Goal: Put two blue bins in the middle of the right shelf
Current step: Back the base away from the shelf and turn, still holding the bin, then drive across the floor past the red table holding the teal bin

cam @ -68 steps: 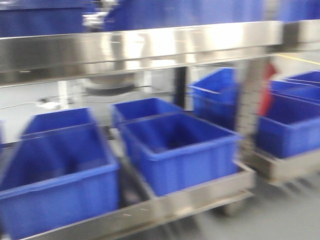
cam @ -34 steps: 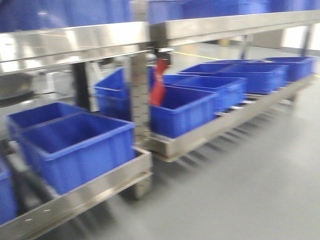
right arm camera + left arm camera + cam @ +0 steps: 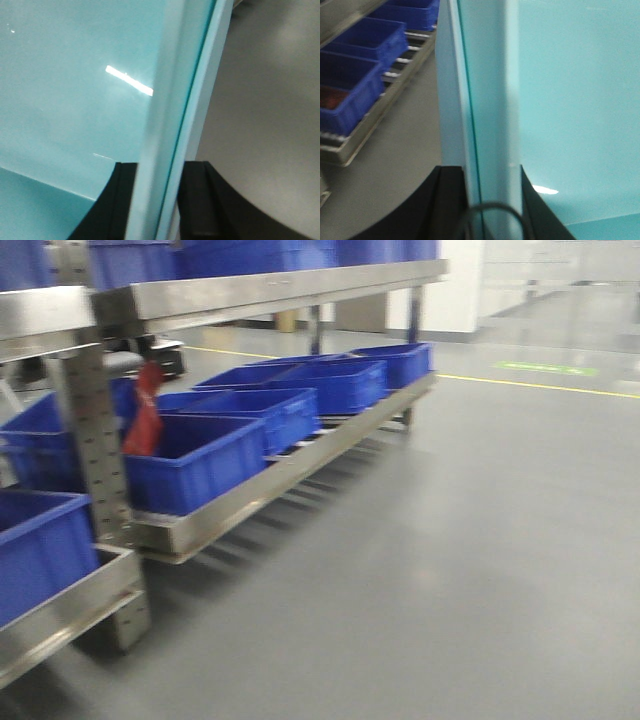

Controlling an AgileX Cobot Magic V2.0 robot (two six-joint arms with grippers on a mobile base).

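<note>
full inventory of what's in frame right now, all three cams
dark blue crates: several, dark blue, along the racks' lower shelves, more on the upper shelf
steel racks: two, silver, left side of the front view
red item: one, red, by a rack post; too blurred to identify
floor: grey, with a yellow line and a green marking far right
pale blue bin: fills both wrist views; count cannot be told
left jaws: black, either side of the bin's rim
right jaws: black, either side of the rim
</note>
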